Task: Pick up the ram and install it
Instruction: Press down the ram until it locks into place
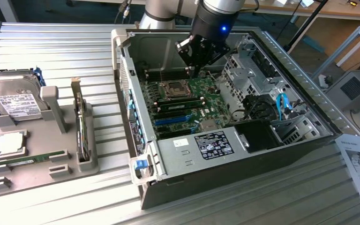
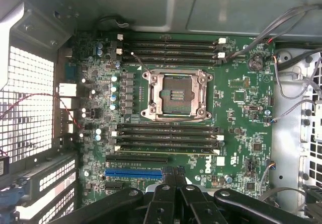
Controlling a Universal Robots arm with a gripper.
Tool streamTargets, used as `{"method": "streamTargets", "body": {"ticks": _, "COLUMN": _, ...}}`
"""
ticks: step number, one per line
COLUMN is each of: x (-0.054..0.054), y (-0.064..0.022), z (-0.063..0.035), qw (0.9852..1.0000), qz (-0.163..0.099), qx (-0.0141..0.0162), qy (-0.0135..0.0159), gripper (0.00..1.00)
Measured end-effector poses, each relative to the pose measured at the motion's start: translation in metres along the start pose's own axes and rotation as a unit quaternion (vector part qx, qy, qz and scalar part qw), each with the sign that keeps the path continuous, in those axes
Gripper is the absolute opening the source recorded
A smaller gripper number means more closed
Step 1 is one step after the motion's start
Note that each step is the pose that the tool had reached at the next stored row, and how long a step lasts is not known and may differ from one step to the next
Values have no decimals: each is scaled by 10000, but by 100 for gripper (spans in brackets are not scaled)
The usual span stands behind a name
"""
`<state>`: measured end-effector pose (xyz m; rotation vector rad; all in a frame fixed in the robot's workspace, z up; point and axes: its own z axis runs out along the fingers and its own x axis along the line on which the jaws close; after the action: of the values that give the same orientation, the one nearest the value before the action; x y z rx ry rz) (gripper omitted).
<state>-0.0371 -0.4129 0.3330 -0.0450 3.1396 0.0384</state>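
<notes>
Pincer [image 1: 193, 71] hangs inside the computer case [image 1: 305, 93], fingers pressed together and holding nothing. Ram [image 1: 30, 160] stands in a memory slot on the motherboard.

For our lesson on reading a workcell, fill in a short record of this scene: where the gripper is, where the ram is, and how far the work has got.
gripper: shut, holding nothing, hanging inside the open computer case above the motherboard
ram: standing in a memory slot on the motherboard, inside the case
processor socket: empty, with rows of memory slots on two sides of it
work so far: ram already picked up and put in its slot
</notes>
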Motion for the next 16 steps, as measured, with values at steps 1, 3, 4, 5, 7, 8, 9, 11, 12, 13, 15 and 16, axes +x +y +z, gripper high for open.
{"method": "streamTargets", "body": {"ticks": 1, "x": 0, "y": 0, "z": 0, "qw": 10000, "qz": 0, "qx": 0, "qy": 0, "gripper": 11}}
{"method": "streamTargets", "body": {"ticks": 3, "x": 0, "y": 0, "z": -7, "qw": 10000, "qz": 0, "qx": 0, "qy": 0, "gripper": 11}}
{"method": "streamTargets", "body": {"ticks": 4, "x": 0, "y": 0, "z": -8, "qw": 10000, "qz": 0, "qx": 0, "qy": 0, "gripper": 11}}
{"method": "streamTargets", "body": {"ticks": 5, "x": 0, "y": 0, "z": -10, "qw": 10000, "qz": 0, "qx": -1, "qy": 0, "gripper": 11}}
{"method": "streamTargets", "body": {"ticks": 7, "x": 0, "y": 1, "z": -20, "qw": 10000, "qz": 0, "qx": 1, "qy": 1, "gripper": 11}}
{"method": "streamTargets", "body": {"ticks": 8, "x": 0, "y": 1, "z": -29, "qw": 10000, "qz": 0, "qx": 1, "qy": 0, "gripper": 11}}
{"method": "streamTargets", "body": {"ticks": 9, "x": 0, "y": 1, "z": -37, "qw": 10000, "qz": 0, "qx": 1, "qy": 0, "gripper": 11}}
{"method": "streamTargets", "body": {"ticks": 11, "x": 0, "y": 1, "z": -55, "qw": 10000, "qz": 0, "qx": 0, "qy": 0, "gripper": 11}}
{"method": "streamTargets", "body": {"ticks": 12, "x": 0, "y": 1, "z": -62, "qw": 10000, "qz": 0, "qx": 0, "qy": 0, "gripper": 11}}
{"method": "streamTargets", "body": {"ticks": 13, "x": 0, "y": 2, "z": -71, "qw": 10000, "qz": 0, "qx": 0, "qy": 0, "gripper": 11}}
{"method": "streamTargets", "body": {"ticks": 15, "x": 0, "y": 2, "z": -80, "qw": 10000, "qz": 0, "qx": 0, "qy": 0, "gripper": 11}}
{"method": "streamTargets", "body": {"ticks": 16, "x": 0, "y": 2, "z": -90, "qw": 10000, "qz": 0, "qx": 0, "qy": 0, "gripper": 11}}
